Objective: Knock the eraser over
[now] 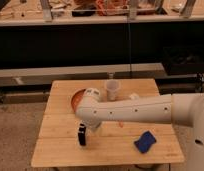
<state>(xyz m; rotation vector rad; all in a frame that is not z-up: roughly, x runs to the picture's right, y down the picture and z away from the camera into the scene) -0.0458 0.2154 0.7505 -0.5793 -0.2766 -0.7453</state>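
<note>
The eraser (pixel 82 136), a small black block with a faint lighter band, stands upright near the front left of the wooden table (pixel 60 152). My white arm reaches in from the right across the table. Its gripper (pixel 91 128) points down just to the right of the eraser, very close to it. The arm's bulky wrist covers most of the gripper. Whether it touches the eraser I cannot tell.
An orange bowl (pixel 75 100) sits behind the wrist, partly hidden. A clear plastic cup (pixel 112 90) stands at the back middle with a small white object (pixel 133 96) to its right. A blue sponge-like pad (pixel 145 141) lies at the front right.
</note>
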